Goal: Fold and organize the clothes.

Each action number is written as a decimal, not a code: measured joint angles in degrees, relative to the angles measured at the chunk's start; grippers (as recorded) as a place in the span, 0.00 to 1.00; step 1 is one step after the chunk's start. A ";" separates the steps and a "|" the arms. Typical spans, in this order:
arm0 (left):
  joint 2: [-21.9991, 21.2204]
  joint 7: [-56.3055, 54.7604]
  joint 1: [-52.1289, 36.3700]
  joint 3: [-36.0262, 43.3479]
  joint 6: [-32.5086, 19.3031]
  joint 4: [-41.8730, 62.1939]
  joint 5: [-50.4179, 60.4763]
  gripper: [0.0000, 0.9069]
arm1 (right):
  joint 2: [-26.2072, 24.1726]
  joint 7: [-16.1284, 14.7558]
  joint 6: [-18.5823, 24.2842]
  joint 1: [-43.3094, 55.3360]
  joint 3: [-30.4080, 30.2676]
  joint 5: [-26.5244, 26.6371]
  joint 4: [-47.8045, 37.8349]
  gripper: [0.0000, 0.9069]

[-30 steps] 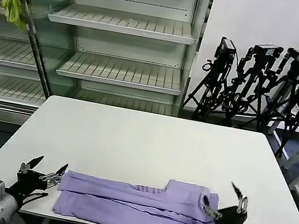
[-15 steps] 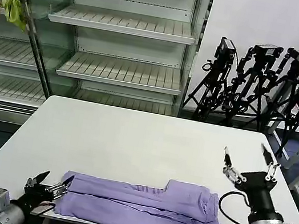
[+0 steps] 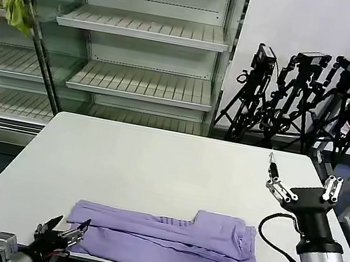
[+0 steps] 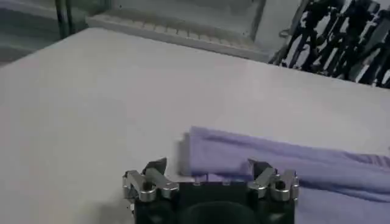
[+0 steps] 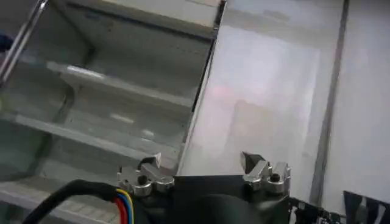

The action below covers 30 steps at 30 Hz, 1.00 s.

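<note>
We are seeing one folded T-shirt [image 3: 166, 238] lying along the table's [image 3: 156, 161] near edge. Our left end effector [image 3: 63, 232] is gaping empty at its left end; our right end effector [image 3: 301, 184] is hovering open, empty, above the right edge.

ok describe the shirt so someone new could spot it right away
On the white table, look along the near edge, between the left gripper and the raised right gripper. The lavender soft-fabric T-shirt lies there folded into a long flat band, the table's sole cloth.
</note>
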 measured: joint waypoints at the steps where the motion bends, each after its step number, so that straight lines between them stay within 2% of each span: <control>1: -0.17 0.04 0.07 0.16 -0.04 0.09 0.11 1.00 | 0.12 0.05 -0.02 0.06 -0.06 -0.03 0.25 1.00; 7: -1.00 0.39 0.09 1.07 -0.12 0.49 0.92 1.00 | 0.88 0.38 -0.02 0.25 -0.55 -0.51 1.42 1.00; 9: -1.23 0.53 0.06 1.31 -0.14 0.56 1.09 0.94 | 1.20 0.42 0.10 0.04 -0.75 -0.83 1.50 1.00; 12: -1.76 0.72 -0.08 1.79 -0.15 0.57 1.36 0.64 | 1.57 0.54 0.23 -0.05 -0.97 -1.16 1.50 1.00; 14: -2.10 0.83 -0.11 2.11 -0.16 0.54 1.63 0.32 | 1.72 0.61 0.27 -0.02 -1.11 -1.26 1.50 1.00; 16: -2.39 0.96 -0.11 2.38 -0.21 0.47 1.93 0.23 | 1.88 0.61 0.34 0.12 -1.20 -1.38 1.50 1.00; 19: -2.78 1.09 0.00 2.74 -0.24 0.36 2.41 0.19 | 2.15 0.63 0.39 0.23 -1.46 -1.57 1.50 1.00; 20: -2.88 1.19 0.12 2.85 -0.29 0.27 2.59 0.10 | 2.25 0.64 0.41 0.23 -1.56 -1.68 1.50 1.00; 22: -3.11 1.31 0.18 2.96 -0.35 0.22 2.89 0.06 | 2.45 0.64 0.43 0.21 -1.80 -1.92 1.50 1.00; 30: -3.93 1.53 0.02 3.20 -0.94 0.50 3.73 0.01 | 3.03 0.66 0.75 -0.29 -2.57 -2.81 1.50 1.00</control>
